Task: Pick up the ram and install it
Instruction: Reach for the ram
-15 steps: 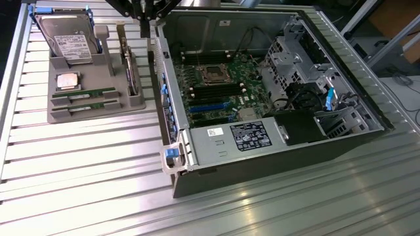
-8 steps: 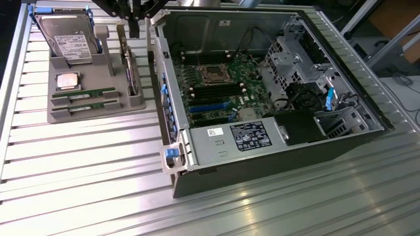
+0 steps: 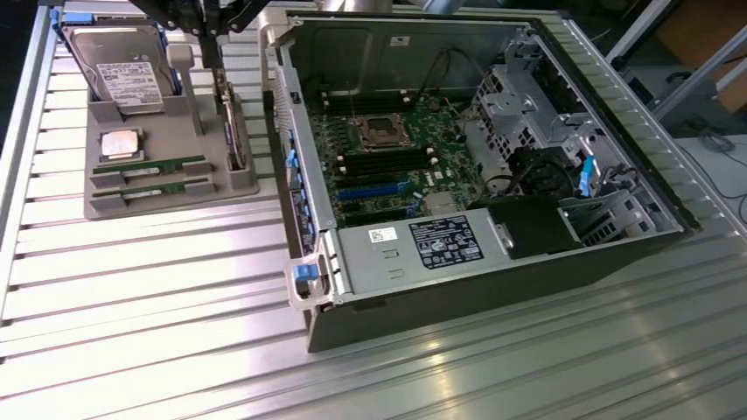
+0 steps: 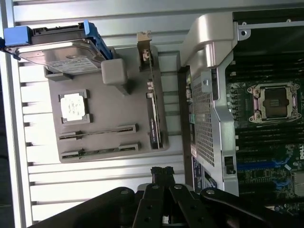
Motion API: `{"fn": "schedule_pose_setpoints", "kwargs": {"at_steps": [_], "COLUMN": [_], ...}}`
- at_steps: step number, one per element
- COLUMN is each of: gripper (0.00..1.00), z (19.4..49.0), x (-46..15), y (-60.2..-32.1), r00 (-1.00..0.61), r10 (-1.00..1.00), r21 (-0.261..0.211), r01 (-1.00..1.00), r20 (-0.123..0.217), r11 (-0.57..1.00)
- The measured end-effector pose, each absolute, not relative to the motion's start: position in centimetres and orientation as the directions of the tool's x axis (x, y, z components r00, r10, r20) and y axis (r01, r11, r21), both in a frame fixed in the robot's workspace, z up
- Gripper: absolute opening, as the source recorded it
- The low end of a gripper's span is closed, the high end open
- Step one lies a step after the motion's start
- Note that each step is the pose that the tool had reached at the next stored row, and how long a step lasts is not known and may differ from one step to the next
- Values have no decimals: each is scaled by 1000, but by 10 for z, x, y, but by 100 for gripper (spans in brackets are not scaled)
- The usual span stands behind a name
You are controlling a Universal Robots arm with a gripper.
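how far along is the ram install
Done: nothing yet, both ram sticks sit in the grey tray. In hand: nothing, the claw is shut and empty near the tray. Left: lifting one stick and seating it in the motherboard.

text: none legible | labels: power supply (image 3: 438,243), hard drive (image 3: 126,74)

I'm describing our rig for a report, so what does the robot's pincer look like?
The pincer is matte black. It is built from flat, angular link bars joined by round pivot pins, and the bars fan out wide at the base and taper to a narrow, slightly bumpy tip.
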State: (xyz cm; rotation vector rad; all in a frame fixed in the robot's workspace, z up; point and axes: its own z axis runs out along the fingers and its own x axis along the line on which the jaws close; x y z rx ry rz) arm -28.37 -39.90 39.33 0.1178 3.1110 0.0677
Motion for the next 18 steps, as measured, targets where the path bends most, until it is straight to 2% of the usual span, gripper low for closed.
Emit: {"fn": "schedule_pose_setpoints", "kwargs": {"at_steps": [18], "gripper": [11], "z": [393], "x": [-342], "y": [-399], "r00": [-997], "r10": [76], "r21": [44], "r01": [75], "r20": [-26], "r11": [996]}}
